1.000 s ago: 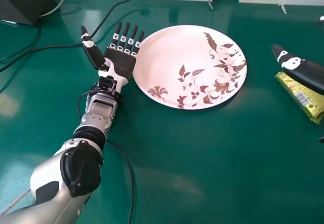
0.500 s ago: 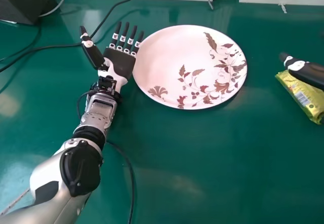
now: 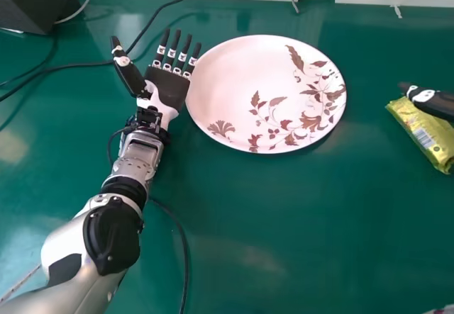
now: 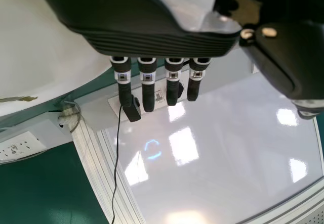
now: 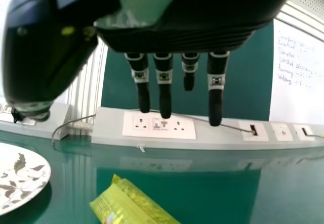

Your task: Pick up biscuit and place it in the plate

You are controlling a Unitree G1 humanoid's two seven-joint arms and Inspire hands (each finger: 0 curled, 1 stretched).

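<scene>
Lying on the green table (image 3: 284,222), well apart from the plate (image 3: 241,80) on its R side, the yellow biscuit pkt (image 3: 422,133) is out of the plate, as we see it. Our R hand (image 3: 433,101) is at the pkt's far end; in the head view its thumb overlaps that end, maybe just above it, but we can't tell if they touch. R wrist view: our R hand (image 5: 202,29) is open, fingers (image 5: 165,100) straight & spread w/ thumb off to the side, nothing gripped. Our L hand (image 3: 167,87) is palm up by the plate's L rim, fingers straight, thumb well out, nothing held. Plate is white w/ reddish-brown leaves & flowers. A black cable (image 3: 78,65) runs behind our L hand, nr a dark box (image 3: 32,2); wall sockets (image 5: 159,125) are at the back.
</scene>
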